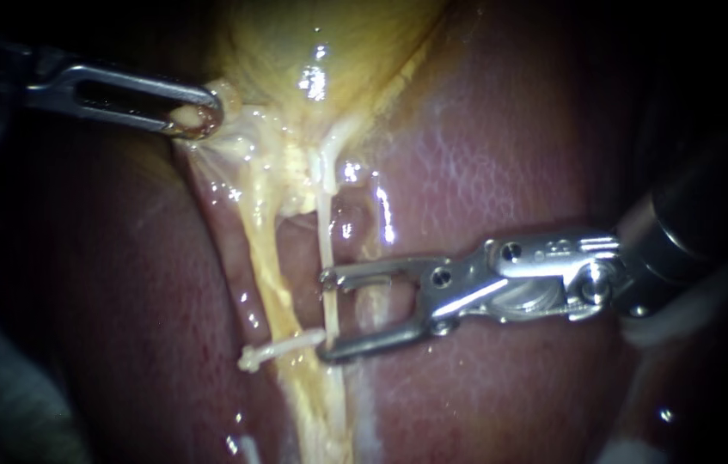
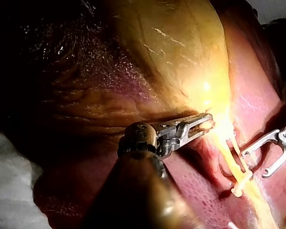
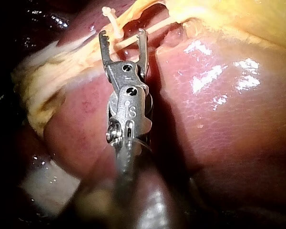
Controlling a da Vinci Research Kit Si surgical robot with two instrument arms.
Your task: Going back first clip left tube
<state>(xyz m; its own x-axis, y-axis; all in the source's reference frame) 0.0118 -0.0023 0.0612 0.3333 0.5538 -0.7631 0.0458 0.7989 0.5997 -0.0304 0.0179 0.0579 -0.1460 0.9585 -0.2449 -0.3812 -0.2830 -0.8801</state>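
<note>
Your right instrument [image 1: 327, 314] stands with its jaws wide apart and holds nothing, though a thin pale strand [image 1: 326, 241] crosses the gap between them. The lower jaw tip lies just beside the clip [image 1: 282, 348], which sits across the left tube [image 1: 262, 275]. Your left instrument [image 1: 196, 119] is clamped on the gallbladder [image 1: 321, 43], I judge to draw that tube taut over the liver [image 1: 484, 172]. Backing straight out looks safest (the strand could catch a jaw).

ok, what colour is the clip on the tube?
Off-white, almost cream. The clip shows best in the endoscope view.
</note>
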